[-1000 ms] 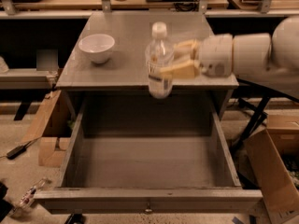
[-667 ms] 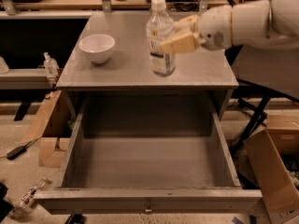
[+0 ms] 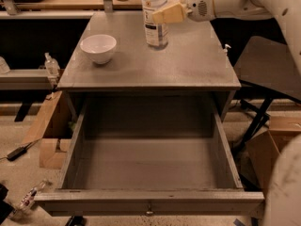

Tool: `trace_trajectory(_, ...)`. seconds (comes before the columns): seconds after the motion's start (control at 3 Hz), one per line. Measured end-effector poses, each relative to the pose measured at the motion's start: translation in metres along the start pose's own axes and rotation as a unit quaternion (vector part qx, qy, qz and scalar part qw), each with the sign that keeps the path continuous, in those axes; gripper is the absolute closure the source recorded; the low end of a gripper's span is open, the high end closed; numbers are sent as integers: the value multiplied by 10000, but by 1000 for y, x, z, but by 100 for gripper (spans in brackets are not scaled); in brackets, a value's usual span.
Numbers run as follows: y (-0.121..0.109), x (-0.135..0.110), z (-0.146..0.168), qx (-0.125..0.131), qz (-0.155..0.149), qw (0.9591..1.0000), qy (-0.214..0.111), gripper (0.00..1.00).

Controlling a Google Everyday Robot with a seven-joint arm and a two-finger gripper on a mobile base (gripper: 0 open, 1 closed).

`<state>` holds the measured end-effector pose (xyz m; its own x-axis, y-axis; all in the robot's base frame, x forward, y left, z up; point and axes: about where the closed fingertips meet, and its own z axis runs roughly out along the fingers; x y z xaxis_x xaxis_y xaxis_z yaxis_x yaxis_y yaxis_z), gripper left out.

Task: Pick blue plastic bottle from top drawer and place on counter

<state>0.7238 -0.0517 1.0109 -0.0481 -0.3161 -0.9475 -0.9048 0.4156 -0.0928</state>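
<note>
Toward twelve o'clock above the worktop [image 3: 155,67], near its far edge, the blue plastic bottle [image 3: 155,33] is held upright, cap up and label facing the camera. Its base is still in the air above the grey surface. The gripper [image 3: 161,15] reaches in from about two o'clock, its white arm running off the upper right corner. Its tan fingers [image 3: 172,13] are clamped across the bottle's upper body, at the top of the label. A high hold of that kind keeps the bottle vertical and leaves the base free to meet the surface flat, which is likely why it is gripped there.

At ten o'clock from the worktop's middle sits a white bowl [image 3: 98,47], well apart from the bottle. Setting down on the far side keeps the arm clear of it.

Below, at six o'clock, the top drawer [image 3: 146,166] is pulled fully out, its flat bottom bare and the small knob [image 3: 149,212] showing on the front panel. Left open, it lets the arm lift straight out and up.

By my reading the carry is nearly done — what remains is to lower the bottle, let go and draw back toward two o'clock without tipping the bottle, which is tall, light and narrow at the base. A sideways nudge on release is the main risk.
</note>
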Motion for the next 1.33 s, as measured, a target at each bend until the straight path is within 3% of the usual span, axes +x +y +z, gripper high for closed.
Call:
trace_trajectory(0.33,-50,26,13,278,225,9992,-178,100)
trace_trajectory(0.67,-71,56,19,411,393,9983,-112,100)
trace_trajectory(1.0,-82,99,41,420,530,9977,-107,100)
trace_trajectory(1.33,-85,115,47,416,608,9972,-156,100)
